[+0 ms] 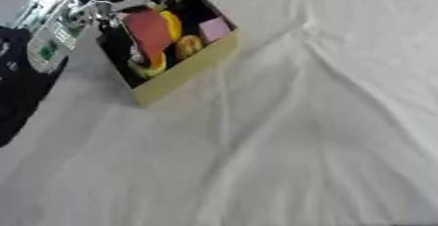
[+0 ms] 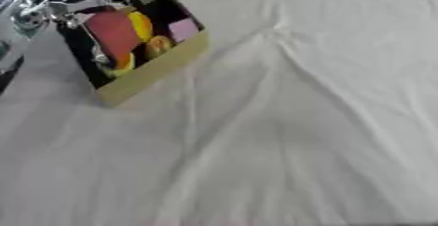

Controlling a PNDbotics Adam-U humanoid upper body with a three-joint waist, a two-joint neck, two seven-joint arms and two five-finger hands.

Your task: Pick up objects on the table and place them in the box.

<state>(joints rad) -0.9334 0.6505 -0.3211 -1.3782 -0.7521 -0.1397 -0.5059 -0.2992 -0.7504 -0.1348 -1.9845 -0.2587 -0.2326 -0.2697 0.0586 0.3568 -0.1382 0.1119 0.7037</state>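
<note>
A yellow cardboard box [image 1: 184,71] of blurred coloured shapes is seen on wrinkled white cloth [image 1: 299,137]; the left hand [image 1: 116,22] is at its rim, holding a red thing.

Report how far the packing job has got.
Done: the box already holds yellow and orange pieces and a pink block. In hand: the left hand is over the box's near-left side, holding a red thing. Left: nothing shows loose on the white cloth, so the job looks nearly finished. The right hand is out of view.
</note>
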